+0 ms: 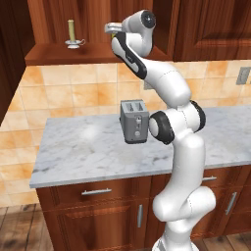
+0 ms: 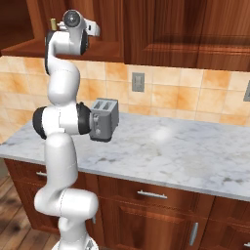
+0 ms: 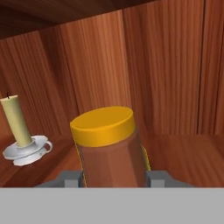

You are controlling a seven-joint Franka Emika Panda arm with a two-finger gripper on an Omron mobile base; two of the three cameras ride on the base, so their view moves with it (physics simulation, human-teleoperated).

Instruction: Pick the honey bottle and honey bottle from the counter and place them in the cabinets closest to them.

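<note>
An amber-brown honey bottle (image 3: 111, 153) with an orange-yellow cap stands upright between my grey fingers (image 3: 70, 178), and my gripper (image 3: 113, 180) is shut on its body. The arm reaches up high, with the gripper (image 1: 113, 30) at the open shelf ledge (image 1: 59, 53) of the reddish-brown wall cabinets (image 1: 206, 29). From the right base view the gripper (image 2: 93, 28) sits just inside that opening. The cabinet's wooden back wall (image 3: 131, 65) is close behind the bottle. Whether the bottle's base rests on the shelf floor (image 3: 188, 157) is hidden.
A cream candle in a white holder (image 3: 19, 131) stands on the shelf to the bottle's left (image 1: 72, 34). Below, a grey toaster (image 1: 134, 120) sits on the marble counter (image 1: 83, 147) against the tiled wall. An outlet (image 2: 138, 82) is on the tiles.
</note>
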